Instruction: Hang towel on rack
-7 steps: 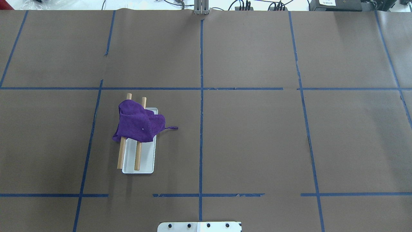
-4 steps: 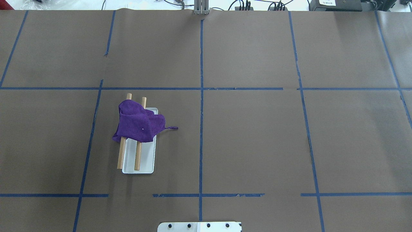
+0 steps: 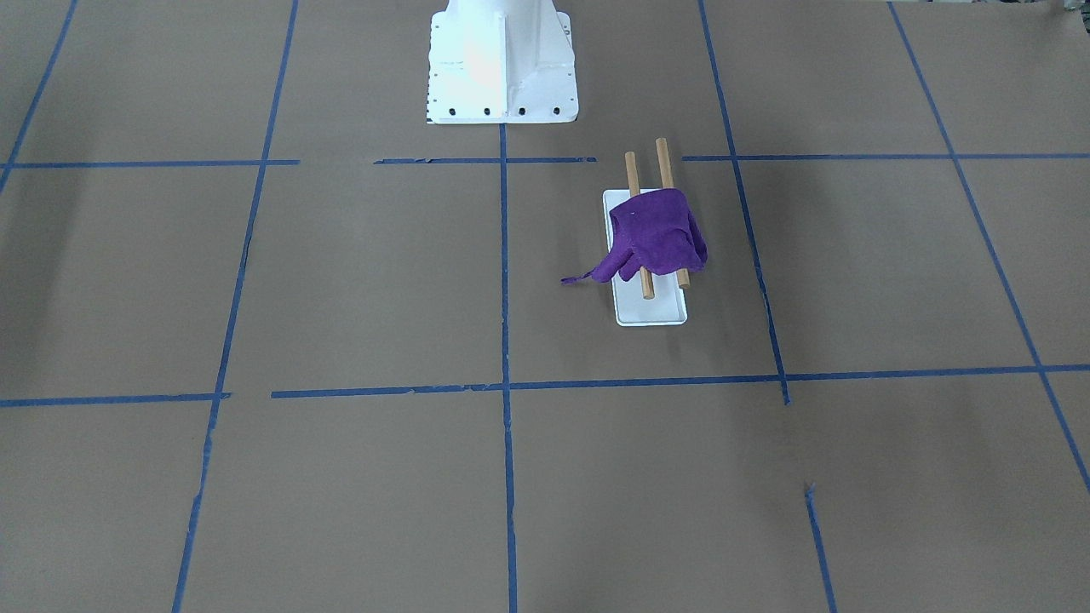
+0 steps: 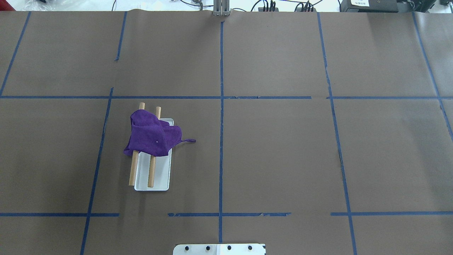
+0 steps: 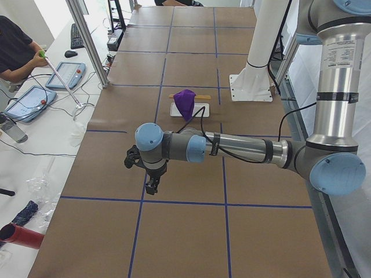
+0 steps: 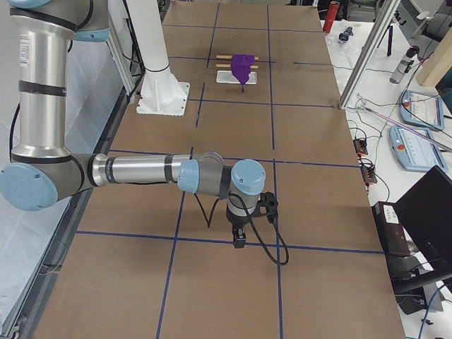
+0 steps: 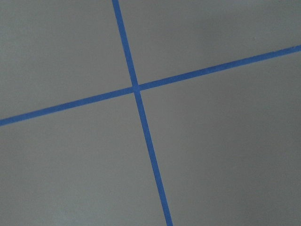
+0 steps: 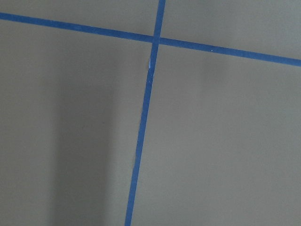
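Note:
A purple towel [image 4: 152, 136] lies crumpled over both wooden dowel bars [image 4: 151, 173] of the rack [image 4: 157, 179], its loop hanging off toward the table's middle. The rack's flat white base [image 3: 651, 311] shows under the towel [image 3: 656, 238] in the front-facing view. My left gripper [image 5: 152, 186] hangs over bare table near the table's left end, far from the rack; it is open. My right gripper [image 6: 239, 241] hangs near the right end; it is open too. Both wrist views show only brown paper and blue tape.
The large white bolted pedestal [image 3: 501, 60] stands at the robot's edge of the table. Blue tape lines grid the brown paper. An operator [image 5: 14, 46] sits beyond the far edge beside tablets and an aluminium post [image 5: 87, 43].

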Motion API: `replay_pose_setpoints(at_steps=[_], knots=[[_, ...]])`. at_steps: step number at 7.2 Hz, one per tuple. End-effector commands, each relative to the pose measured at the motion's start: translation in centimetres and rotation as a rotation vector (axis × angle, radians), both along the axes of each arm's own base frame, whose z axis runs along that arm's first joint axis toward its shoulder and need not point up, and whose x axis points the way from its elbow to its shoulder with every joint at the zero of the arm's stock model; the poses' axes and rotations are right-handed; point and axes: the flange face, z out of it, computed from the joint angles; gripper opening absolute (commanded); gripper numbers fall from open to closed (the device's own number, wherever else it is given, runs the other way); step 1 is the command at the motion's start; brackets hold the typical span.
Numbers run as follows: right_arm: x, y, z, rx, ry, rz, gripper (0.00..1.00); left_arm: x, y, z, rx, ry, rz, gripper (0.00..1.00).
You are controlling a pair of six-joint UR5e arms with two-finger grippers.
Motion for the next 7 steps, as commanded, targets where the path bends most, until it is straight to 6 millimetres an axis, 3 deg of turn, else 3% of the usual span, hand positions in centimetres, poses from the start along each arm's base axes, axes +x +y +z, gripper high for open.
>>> replay_pose_setpoints(at_steps=[1, 4, 7], knots=[[0.0, 0.4, 0.2, -0.007, 0.000, 0.003, 1.00, -0.1, -0.6, -1.4, 0.031, 0.003, 0.000, 1.00], [0.0, 0.6, 0.3, -0.010, -0.003, 0.003, 1.00, -0.2, 0.2, -0.4, 0.007, 0.001, -0.003, 1.00], [0.0, 0.5, 0.2, -0.008, -0.003, 0.004, 1.00, -0.4, -0.1, -1.9, 0.039, 0.002, -0.008, 1.00]])
